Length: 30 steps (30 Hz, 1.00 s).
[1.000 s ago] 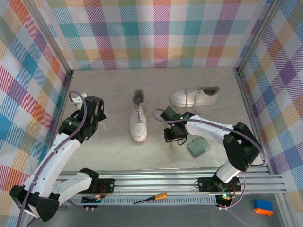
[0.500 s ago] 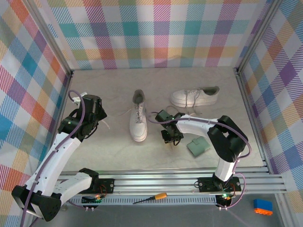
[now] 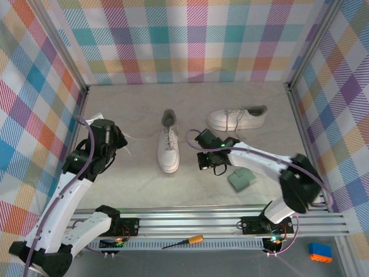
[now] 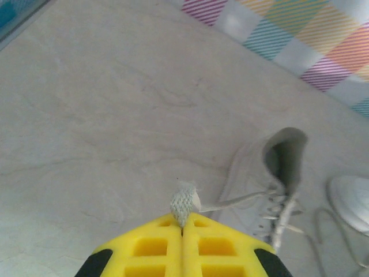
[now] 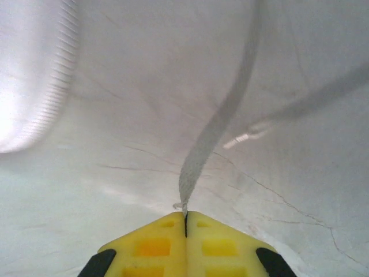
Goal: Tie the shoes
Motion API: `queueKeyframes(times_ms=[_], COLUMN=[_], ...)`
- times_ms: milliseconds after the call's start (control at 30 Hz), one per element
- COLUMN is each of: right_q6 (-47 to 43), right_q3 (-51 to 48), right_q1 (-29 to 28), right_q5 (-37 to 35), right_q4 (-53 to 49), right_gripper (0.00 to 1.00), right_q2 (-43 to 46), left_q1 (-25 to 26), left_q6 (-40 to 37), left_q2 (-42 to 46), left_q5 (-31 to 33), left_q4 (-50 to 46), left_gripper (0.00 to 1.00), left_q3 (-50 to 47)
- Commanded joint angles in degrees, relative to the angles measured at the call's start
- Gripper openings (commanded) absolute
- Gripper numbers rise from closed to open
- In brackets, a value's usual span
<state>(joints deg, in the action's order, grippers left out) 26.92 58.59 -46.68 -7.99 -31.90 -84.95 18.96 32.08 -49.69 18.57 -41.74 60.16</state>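
Nearest me, on the rail by the arm bases, lies a screwdriver (image 3: 183, 241); a green pad (image 3: 241, 179) sits on the surface (image 3: 132, 184) just past it, right of centre. Left pincer (image 4: 183, 222): jaws clenched on the frayed tip of the left lace (image 4: 230, 202), which runs slack from the pincer rightward to the eyelets of the near shoe (image 3: 168, 147). Right pincer (image 5: 185, 216): jaws clenched on the flat end of the right lace (image 5: 213, 133); a ribbed sole edge sits close on its left, but the lace leads away from it, so I judge this to be the far shoe's lace, though its far end cannot be traced. Near shoe stands upright mid-surface, long axis near-to-far, toe toward the arms, heel opening away. It lies between the two pincers: left pincer well off to its left, about level with the eyelets, and right pincer just beside the toe on its right, the nearer of the two. Judgement: the next move is crossing the ends, so each must travel inward, square to that long axis. Far shoe (image 3: 236, 119) lies crosswise beyond, toe left.
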Motion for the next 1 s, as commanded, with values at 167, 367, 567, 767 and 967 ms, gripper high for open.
queueKeyframes(times_ms=[167,367,567,767,967], right_q6=[-9.63,-10.82,-10.62,-10.82,-10.78], right_q3=[7.37,12.23,19.96,28.47,35.8], right_q1=[-2.45,-4.36,-4.81,-5.36,-5.43], right_q5=[11.68,19.27,21.1,24.45,26.12], right_q4=[2.71,7.16,9.19,9.95,10.04], right_gripper=[0.0,0.0,0.0,0.0,0.0], right_q2=[12.0,10.94,3.94,-3.29,-10.58], left_q1=[-0.59,-0.59,-0.55,-0.59,-0.59], left_q6=[-3.07,-3.78,-3.61,-3.27,-2.99], left_q2=[5.11,6.65,7.78,7.16,7.5], left_q5=[-7.69,-5.6,-3.34,-2.94,-2.28], left_q4=[5.79,4.12,2.63,1.24,0.96], left_gripper=[0.0,0.0,0.0,0.0,0.0], left_q3=[0.63,1.27,1.11,0.92,0.35])
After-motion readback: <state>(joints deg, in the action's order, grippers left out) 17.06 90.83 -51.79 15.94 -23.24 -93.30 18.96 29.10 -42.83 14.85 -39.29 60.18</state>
